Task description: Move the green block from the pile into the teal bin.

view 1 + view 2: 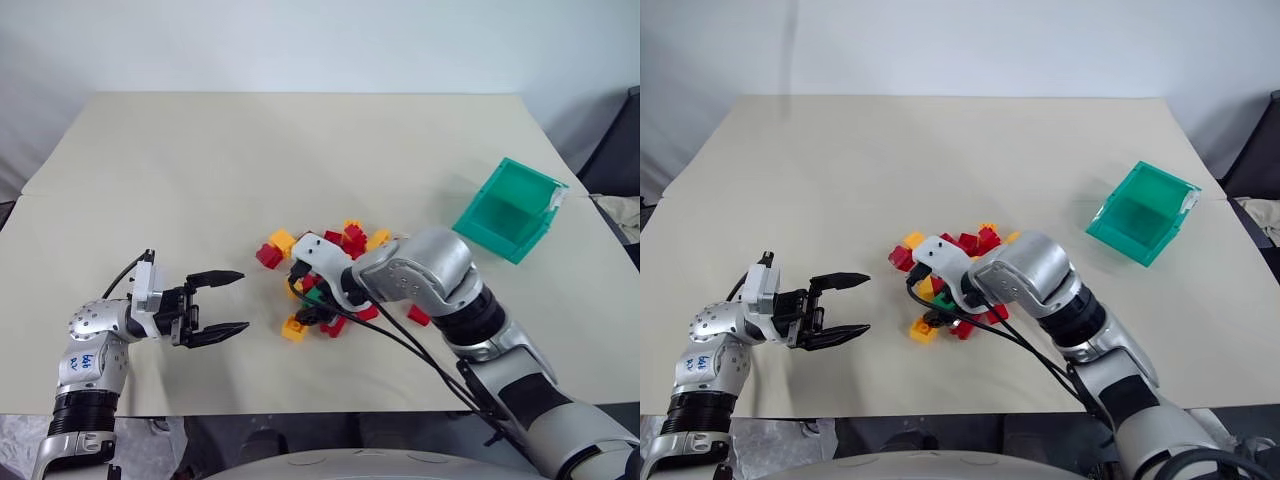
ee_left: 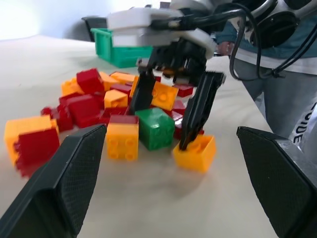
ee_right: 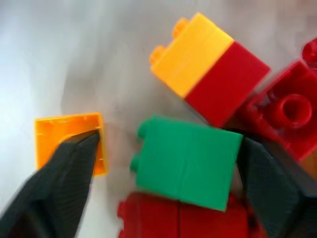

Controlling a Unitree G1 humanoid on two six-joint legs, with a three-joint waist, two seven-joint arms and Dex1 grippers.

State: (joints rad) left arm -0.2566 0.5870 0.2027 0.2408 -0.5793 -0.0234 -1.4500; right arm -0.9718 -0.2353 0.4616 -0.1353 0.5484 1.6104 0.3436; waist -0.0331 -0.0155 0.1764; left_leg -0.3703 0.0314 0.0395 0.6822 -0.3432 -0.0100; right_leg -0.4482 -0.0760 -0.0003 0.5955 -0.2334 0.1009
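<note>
The green block (image 3: 185, 161) lies at the near edge of the pile (image 1: 335, 262) of red and yellow bricks in the middle of the table. My right gripper (image 1: 315, 300) reaches down into the pile, open, with one black finger on each side of the green block (image 2: 156, 128). One fingertip (image 3: 81, 153) rests on an orange brick (image 3: 54, 134), a small gap away from the block. My left gripper (image 1: 242, 300) hovers open to the left of the pile, pointing at it, with nothing between its fingers. The teal bin (image 1: 487, 228) stands tilted at the right of the table.
The cream table (image 1: 300, 160) stretches bare behind and to the left of the pile. A loose red brick (image 1: 419, 316) lies just left of my right forearm. The table's front edge runs close below both arms.
</note>
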